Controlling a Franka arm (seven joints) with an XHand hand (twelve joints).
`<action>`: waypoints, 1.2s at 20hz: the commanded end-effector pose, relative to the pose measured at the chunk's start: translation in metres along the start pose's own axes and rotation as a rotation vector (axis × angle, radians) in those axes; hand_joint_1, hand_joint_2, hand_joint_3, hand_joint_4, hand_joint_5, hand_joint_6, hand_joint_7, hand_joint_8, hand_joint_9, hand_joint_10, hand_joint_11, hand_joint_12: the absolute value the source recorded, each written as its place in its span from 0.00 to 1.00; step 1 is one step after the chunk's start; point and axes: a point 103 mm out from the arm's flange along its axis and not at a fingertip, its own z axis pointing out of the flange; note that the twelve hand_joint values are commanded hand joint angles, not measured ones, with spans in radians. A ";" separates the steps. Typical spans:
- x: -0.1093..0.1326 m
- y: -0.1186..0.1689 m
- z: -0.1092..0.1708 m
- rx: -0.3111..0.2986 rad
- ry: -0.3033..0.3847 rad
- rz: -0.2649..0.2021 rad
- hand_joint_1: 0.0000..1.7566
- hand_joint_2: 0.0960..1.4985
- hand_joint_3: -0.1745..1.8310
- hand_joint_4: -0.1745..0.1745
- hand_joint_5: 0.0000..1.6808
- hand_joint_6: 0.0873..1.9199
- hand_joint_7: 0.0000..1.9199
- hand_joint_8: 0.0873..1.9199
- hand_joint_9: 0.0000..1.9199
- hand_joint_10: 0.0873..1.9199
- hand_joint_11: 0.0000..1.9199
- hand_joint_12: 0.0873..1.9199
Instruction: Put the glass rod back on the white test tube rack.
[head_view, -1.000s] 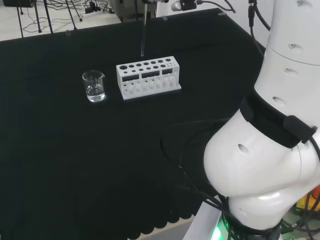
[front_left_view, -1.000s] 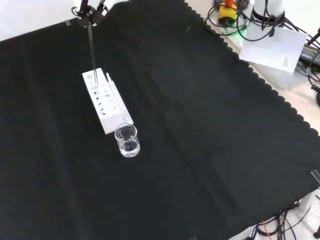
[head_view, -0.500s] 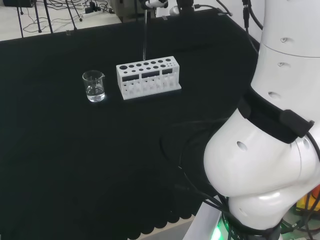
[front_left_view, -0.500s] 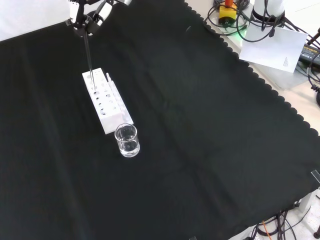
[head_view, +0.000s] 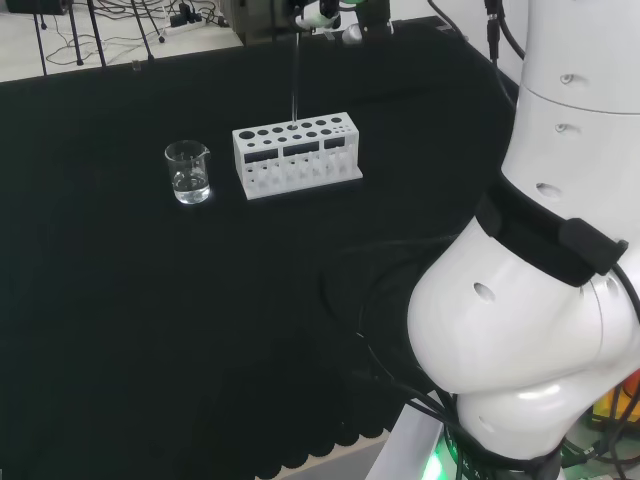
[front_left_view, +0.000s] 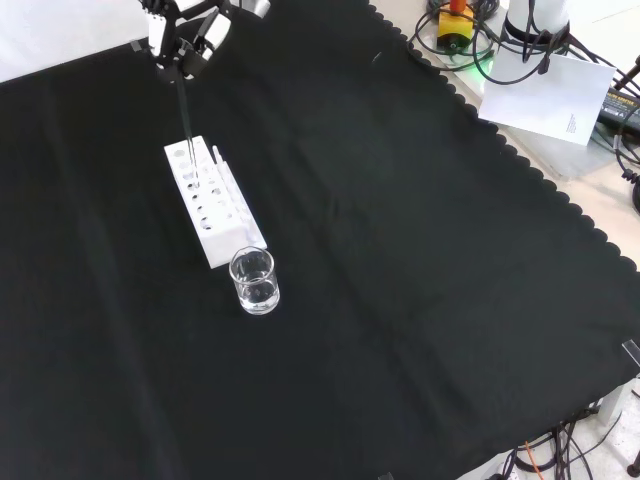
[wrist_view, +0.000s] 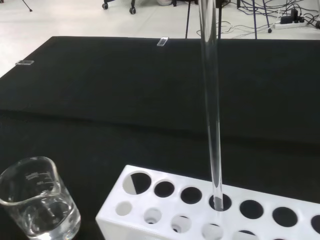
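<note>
The white test tube rack (head_view: 297, 154) (front_left_view: 210, 203) (wrist_view: 200, 212) stands on the black cloth. A clear glass rod (head_view: 295, 75) (front_left_view: 185, 108) (wrist_view: 211, 110) hangs upright over it. In the wrist view the rod's lower tip sits at the mouth of a hole in the rack's back row. The black and white hand (head_view: 335, 14) (front_left_view: 183, 36) is above the rack, its fingers pinched on the rod's upper end.
A small clear beaker (head_view: 188, 172) (front_left_view: 254, 281) (wrist_view: 36, 204) with a little liquid stands beside the rack's end. A white sheet of paper (front_left_view: 545, 95) and cables lie off the cloth's far edge in the front view.
The hand has come down with the rod. The rod's tip, a second ago above the rack, now reaches a hole in its top.
</note>
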 end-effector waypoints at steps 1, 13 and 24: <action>0.008 0.004 0.007 0.002 0.019 -0.003 0.74 0.69 0.09 0.00 0.63 0.28 0.60 0.52 0.82 0.40 0.85 0.21; -0.006 0.011 0.040 0.051 0.029 0.012 0.74 0.69 0.09 0.00 0.63 0.27 0.60 0.52 0.82 0.40 0.85 0.21; -0.002 0.016 0.051 0.072 0.028 -0.016 0.74 0.69 0.09 0.00 0.63 0.27 0.60 0.52 0.82 0.40 0.85 0.21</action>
